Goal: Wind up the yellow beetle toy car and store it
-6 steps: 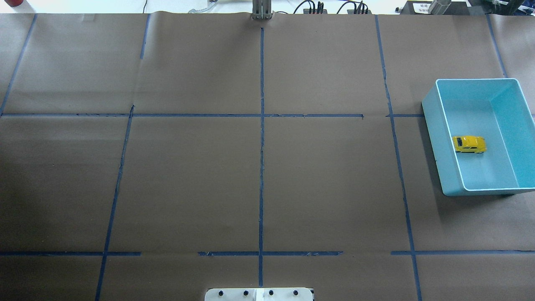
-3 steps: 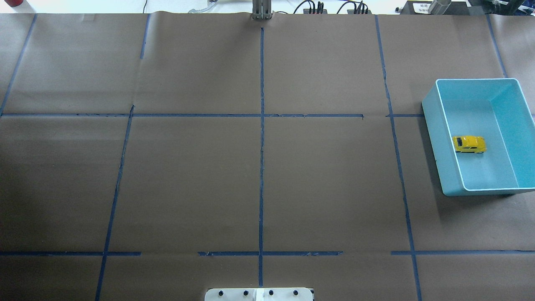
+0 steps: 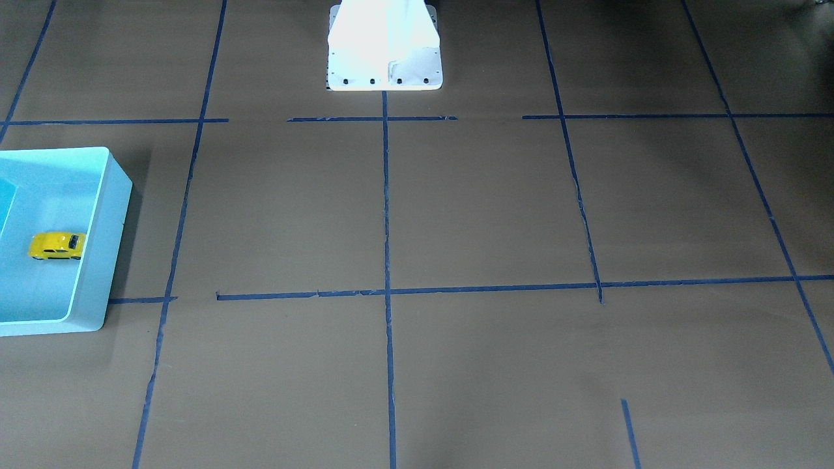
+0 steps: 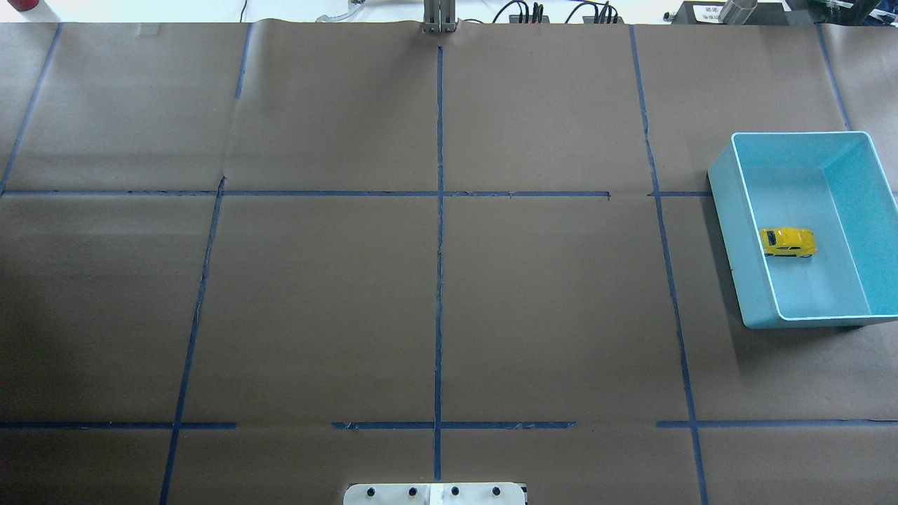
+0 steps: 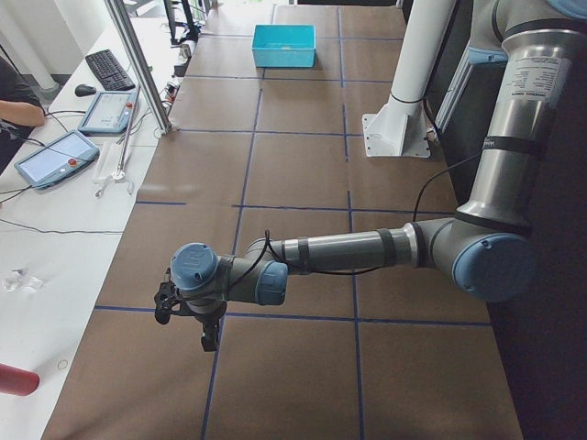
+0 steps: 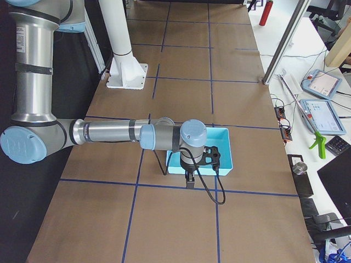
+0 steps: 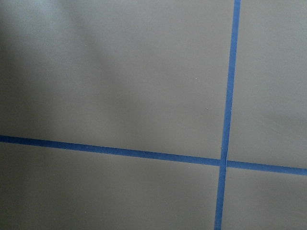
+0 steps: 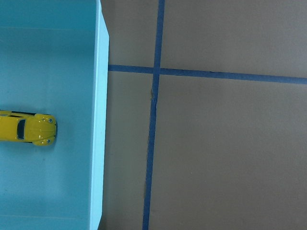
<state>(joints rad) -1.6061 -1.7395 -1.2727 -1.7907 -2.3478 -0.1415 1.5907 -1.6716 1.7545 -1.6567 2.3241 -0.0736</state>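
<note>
The yellow beetle toy car (image 4: 788,242) stands on its wheels inside the light-blue bin (image 4: 726,203) at the table's right edge. The car also shows in the front view (image 3: 57,246) and the right wrist view (image 8: 26,129), near the bin's wall (image 8: 98,143). My right gripper (image 6: 190,176) hangs above the table at the bin's near side (image 6: 227,159), apart from the car. My left gripper (image 5: 186,323) hangs over bare table at the far left end, away from the bin (image 5: 284,46). Both grippers show only in the side views, so I cannot tell whether they are open or shut.
Brown paper with a blue tape grid (image 4: 438,280) covers the table. The white robot base (image 3: 384,52) stands at the robot's edge. A side bench holds tablets (image 5: 55,158) and a keyboard (image 5: 108,69). A metal post (image 5: 138,64) stands at the table's far edge.
</note>
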